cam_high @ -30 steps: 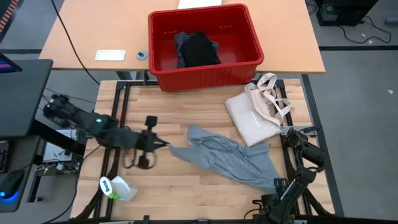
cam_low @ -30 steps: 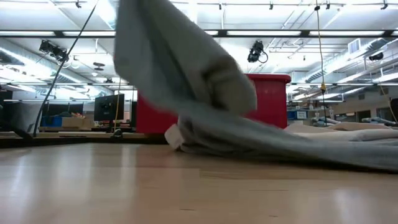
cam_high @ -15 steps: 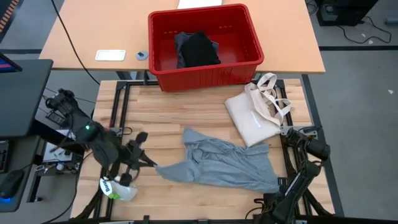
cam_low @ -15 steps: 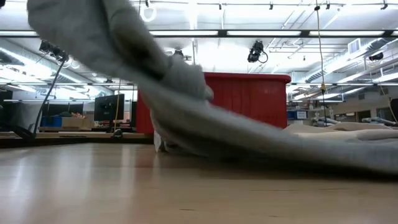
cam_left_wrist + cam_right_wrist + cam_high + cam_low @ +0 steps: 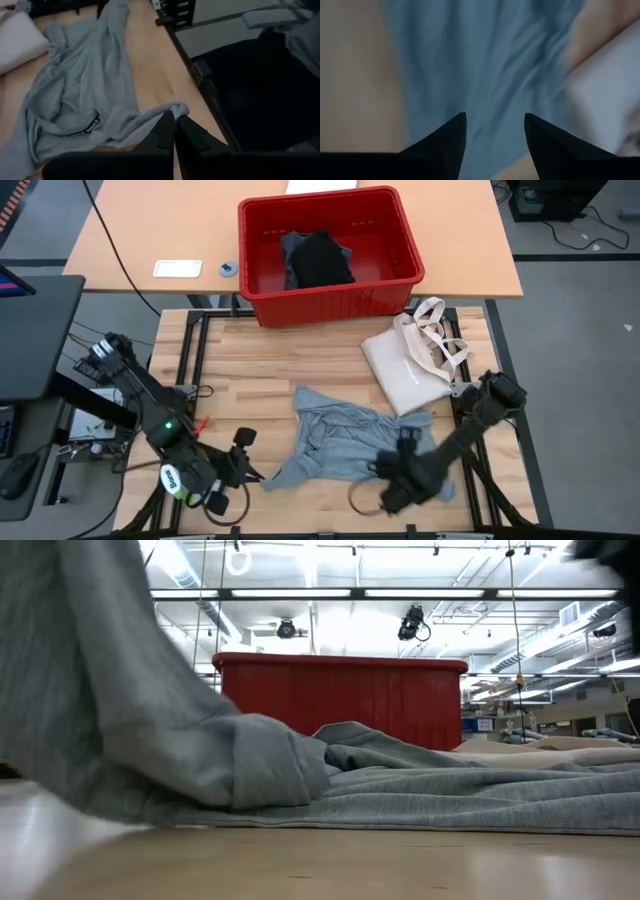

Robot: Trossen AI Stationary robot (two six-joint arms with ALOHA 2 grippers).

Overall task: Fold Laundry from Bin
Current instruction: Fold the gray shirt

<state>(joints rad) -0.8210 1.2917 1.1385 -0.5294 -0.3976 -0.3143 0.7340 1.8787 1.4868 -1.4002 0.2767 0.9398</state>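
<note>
The light grey T-shirt [image 5: 350, 435] lies crumpled on the wooden table, and one end of it rises toward my left gripper [image 5: 250, 472], which is shut on it near the table's front edge. In the low view that raised cloth [image 5: 80, 690] fills the left side. My right gripper [image 5: 495, 117] is open above the shirt's near right part [image 5: 400, 465], with nothing between its fingers. The red bin [image 5: 325, 240] stands on the far table and holds a black garment [image 5: 322, 258]. My left gripper pinches a bunched end of the shirt's near left edge [image 5: 179, 107] between its two shut fingers. The fingers slant downward from the table's left. That end is lifted off the table and drawn out toward the gripper, while the body of the shirt [image 5: 75, 90] stays on the wood.
A cream tote bag [image 5: 410, 360] lies at the table's right, just beyond the shirt. A white bottle with a green label [image 5: 172, 477] sits by the near left corner under my left arm. Bare wood lies between the bin and the shirt.
My left gripper, still shut on the shirt's end, has gone toward the table's near edge, dragging that end with it; the shirt's right part stayed put. My right arm has swung in from the table's right edge and turned its gripper down over the shirt.
</note>
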